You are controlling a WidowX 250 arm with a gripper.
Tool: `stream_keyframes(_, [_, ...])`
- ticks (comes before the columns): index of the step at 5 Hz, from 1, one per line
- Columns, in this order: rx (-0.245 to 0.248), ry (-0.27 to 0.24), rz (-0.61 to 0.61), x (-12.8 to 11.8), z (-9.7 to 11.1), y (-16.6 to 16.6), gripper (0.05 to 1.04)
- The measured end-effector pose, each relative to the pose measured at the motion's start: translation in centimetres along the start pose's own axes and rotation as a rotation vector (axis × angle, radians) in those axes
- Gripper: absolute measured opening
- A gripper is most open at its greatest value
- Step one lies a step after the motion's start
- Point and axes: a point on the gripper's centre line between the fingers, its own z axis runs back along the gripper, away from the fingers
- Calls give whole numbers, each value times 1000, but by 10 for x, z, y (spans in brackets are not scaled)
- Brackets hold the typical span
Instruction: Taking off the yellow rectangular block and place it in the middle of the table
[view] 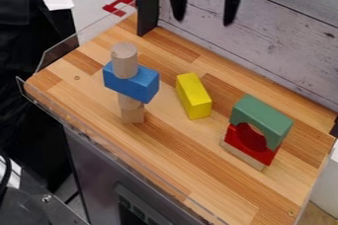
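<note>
In the camera view, the gripper (203, 20) hangs at the far side, in front of the grey plank wall (284, 36). It is released: its two fingers (232, 9) point down, spread wide apart, with a broad gap between them, and they touch neither the blocks nor the table (165, 155). The yellow rectangular block (193, 95) is below the gripper and nearer the camera, well apart from it, resting around the middle of the table. It slants from far left to near right. To its left stands a stack with a blue block (135, 83) under a wooden cylinder (124, 61); to its right, a green arch (267, 115) sits over a red block (244, 142).
</note>
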Motion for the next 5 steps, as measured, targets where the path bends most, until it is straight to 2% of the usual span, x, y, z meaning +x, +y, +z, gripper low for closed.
stream_keyframes(1, [124, -25, 5, 20, 8, 7, 1000])
stream_keyframes(2, [197, -18, 61, 17, 7, 13, 1000])
stream_keyframes(3, [170, -17, 103, 2, 3, 12, 1000])
stream_keyframes(4, [111, 5, 126, -18, -6, 11, 1000])
stream_keyframes(5, [72, 19, 154, -29, -12, 13, 1000])
